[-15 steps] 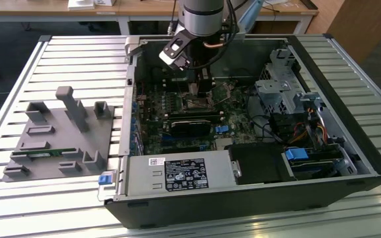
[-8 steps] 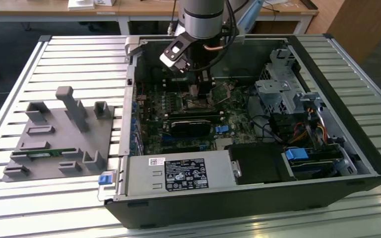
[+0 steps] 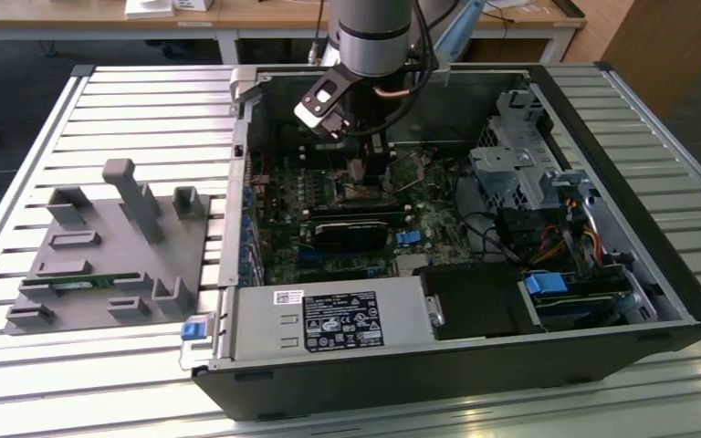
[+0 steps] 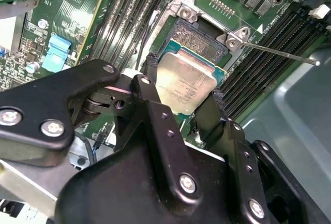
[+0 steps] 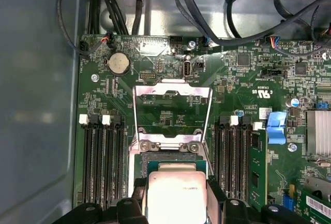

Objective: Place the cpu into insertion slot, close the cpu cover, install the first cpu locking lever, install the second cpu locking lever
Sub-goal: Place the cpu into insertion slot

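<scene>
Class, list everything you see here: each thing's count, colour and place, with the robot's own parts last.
computer case: one, black, open on the slatted table
circuit board: one, green, inside the case
cpu: one, silvery-grey, over the insertion slot
cpu cover: one, silver, standing open
fixture: one, grey, exterior view's left of the case
arm: one, grey, above the case
jaws: two, black, shut on the cpu

The cpu [image 4: 189,79] hides much of the insertion slot [image 4: 199,40] — one edge lost behind the gripper [image 4: 183,86].
</scene>
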`<state>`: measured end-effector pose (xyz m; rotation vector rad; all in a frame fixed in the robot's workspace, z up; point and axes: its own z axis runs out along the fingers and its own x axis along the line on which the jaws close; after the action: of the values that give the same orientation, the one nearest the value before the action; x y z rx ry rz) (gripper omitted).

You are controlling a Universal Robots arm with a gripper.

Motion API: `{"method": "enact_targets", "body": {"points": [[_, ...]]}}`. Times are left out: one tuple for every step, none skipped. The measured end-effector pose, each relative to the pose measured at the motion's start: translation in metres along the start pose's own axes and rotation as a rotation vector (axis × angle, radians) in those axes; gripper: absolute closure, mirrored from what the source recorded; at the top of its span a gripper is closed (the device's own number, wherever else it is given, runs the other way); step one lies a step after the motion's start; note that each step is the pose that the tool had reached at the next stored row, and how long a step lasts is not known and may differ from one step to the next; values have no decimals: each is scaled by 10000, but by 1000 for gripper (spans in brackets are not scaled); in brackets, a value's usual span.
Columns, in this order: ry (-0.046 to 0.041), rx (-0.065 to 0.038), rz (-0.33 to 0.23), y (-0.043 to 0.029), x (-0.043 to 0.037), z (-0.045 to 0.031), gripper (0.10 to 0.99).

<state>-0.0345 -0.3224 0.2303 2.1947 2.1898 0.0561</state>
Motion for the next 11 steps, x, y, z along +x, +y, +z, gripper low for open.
{"method": "enact_targets", "body": {"points": [[-1, 1, 0, 0, 0, 3, 545], [-2, 2, 0, -1, 0, 5, 545], [-1, 3, 0, -1, 0, 7, 545], [0, 3, 0, -1, 0, 10, 545], [1, 4, 0, -1, 0, 14, 545], [0, 6, 0, -1, 0, 17, 545], [0, 8, 0, -1, 0, 20, 545], [-1, 10, -1, -1, 0, 23, 545], [-1, 12, 0, -1, 0, 26, 545], [-1, 13, 0, -1, 0, 28, 545], [-1, 14, 0, -1, 0, 31, 545]]}}
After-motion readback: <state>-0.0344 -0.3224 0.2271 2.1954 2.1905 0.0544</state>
